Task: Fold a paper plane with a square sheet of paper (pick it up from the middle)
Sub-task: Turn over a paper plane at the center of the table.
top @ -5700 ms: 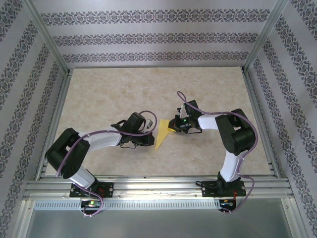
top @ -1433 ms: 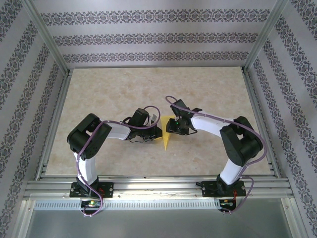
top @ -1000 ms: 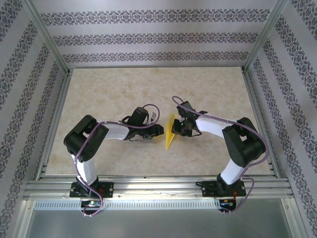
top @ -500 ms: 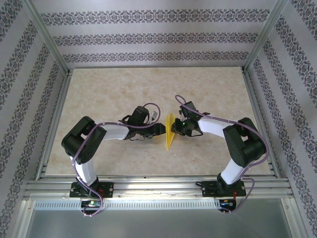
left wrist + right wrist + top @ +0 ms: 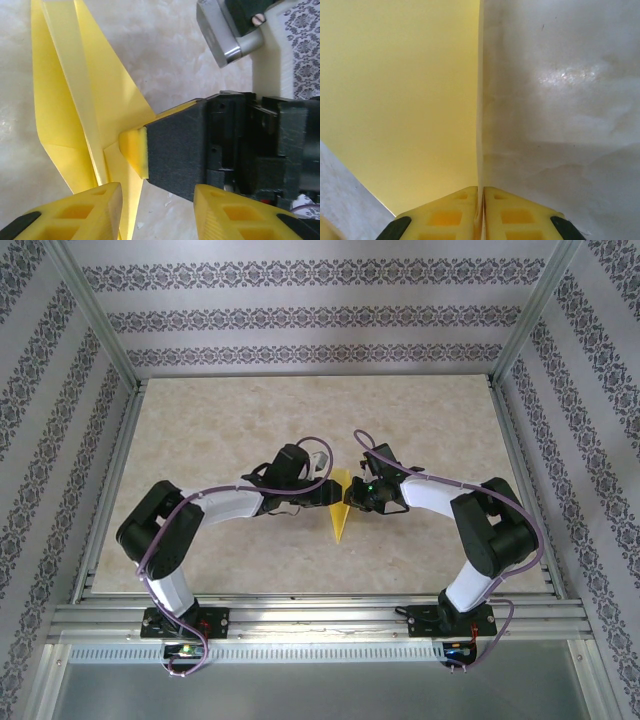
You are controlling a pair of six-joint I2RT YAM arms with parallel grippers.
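2 arms bent inward, wrists meeting at the centre of the marbled beige table. right gripper: yellow fingers pinched together on the paper plane, a matte yellow creased dart with its tip pointing near. left gripper: fingers partly apart at the plane's left side.

In the top view the upper part of the paper plane lies under the left gripper and the right gripper, which meet over it; how their jaws stand is too small to tell there; in the left wrist view the plane runs out past the top and bottom edges, and the right gripper's dark finger covers its right side; the left gripper's yellow fingers are cut by the bottom edge; in the right wrist view the paper is cut by the top and left edges, and the strip between the pressed-together fingers is hidden.
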